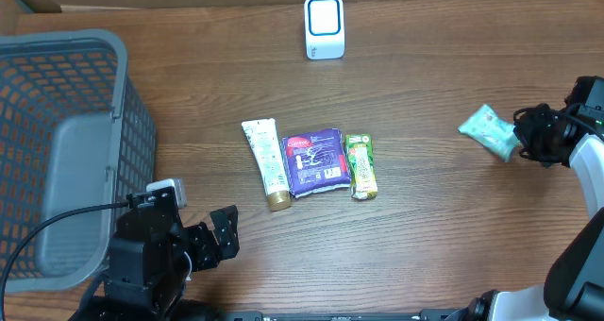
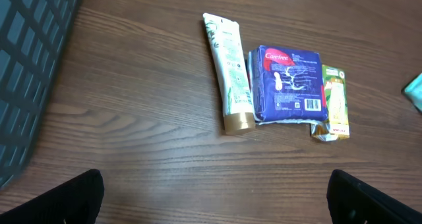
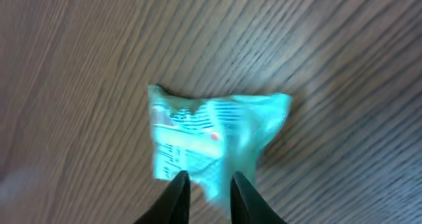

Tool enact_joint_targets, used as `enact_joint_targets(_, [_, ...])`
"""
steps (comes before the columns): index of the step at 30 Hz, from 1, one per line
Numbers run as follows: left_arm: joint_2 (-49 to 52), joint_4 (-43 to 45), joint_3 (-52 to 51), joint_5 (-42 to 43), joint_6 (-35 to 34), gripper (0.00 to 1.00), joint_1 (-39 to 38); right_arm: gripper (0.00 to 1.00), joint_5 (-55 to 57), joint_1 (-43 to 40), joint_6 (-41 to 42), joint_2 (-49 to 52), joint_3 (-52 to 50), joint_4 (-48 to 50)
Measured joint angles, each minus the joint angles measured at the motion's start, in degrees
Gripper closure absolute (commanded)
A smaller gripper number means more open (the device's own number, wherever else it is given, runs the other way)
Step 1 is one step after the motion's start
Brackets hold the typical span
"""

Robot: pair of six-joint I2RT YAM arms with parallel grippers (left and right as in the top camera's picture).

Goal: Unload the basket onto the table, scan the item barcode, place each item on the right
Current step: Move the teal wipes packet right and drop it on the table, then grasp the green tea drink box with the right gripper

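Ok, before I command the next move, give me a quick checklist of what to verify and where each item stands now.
1. ok: left gripper is open, with nothing between its fingers.
2. cannot tell: whether the right gripper holds the teal packet. The fingertips are narrowly parted, and it is unclear whether the packet's edge is between them or below them.
3. ok: scanner stands upright at the far edge.
4. ok: tube, purple pack and green pack lie side by side mid-table, away from both grippers.
5. ok: barcode faces up on the purple pack.
6. cannot tell: barcodes on the tube and green pack.
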Motion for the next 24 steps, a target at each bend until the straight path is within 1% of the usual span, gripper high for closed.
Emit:
enact_joint_targets(2, [0.0, 0.0, 0.0, 0.02, 0.0, 0.0, 0.0, 0.73, -0.37, 0.0, -0.07, 0.0, 0.59, -2.51])
enact_joint_targets(3, [0.0, 0.0, 0.0, 0.02, 0.0, 0.0, 0.0, 0.68, -0.55, 0.0, -0.02, 0.0, 1.18, -4.26])
enact_joint_targets(5, [0.0, 0.0, 0.0, 0.02, 0.0, 0.0, 0.0, 0.56, -1.29, 0.07, -0.28, 0.0, 3.8, -8.39])
enact_joint_targets(7, [0.0, -0.02, 0.0, 0.02, 0.0, 0.0, 0.0, 0.47, -2.43, 0.33, -2.01, 0.0, 7.72, -12.9])
enact_joint_targets(11, [0.0, -0.02, -0.02, 0.02, 0.0, 0.01, 0.0, 0.44, -6.99, 2.93, -6.67, -0.09, 15.04, -19.3])
enact_joint_targets(14, [0.0, 0.0, -0.02, 0.02, 0.0, 0.0, 0.0, 0.4, -10.36, 7.85, -10.03, -0.42, 15.91, -21.7])
enact_joint_targets(19, [0.0, 0.0, -0.02, 0.02, 0.0, 0.0, 0.0, 0.39, -11.85, 20.26, -13.18, -0.44, 12.28, -21.44])
enact_joint_targets(24, [0.0, 0.0, -0.02, 0.02, 0.0, 0.0, 0.0, 0.38, -11.89, 31.93, -13.57, -0.42, 5.33, -14.36])
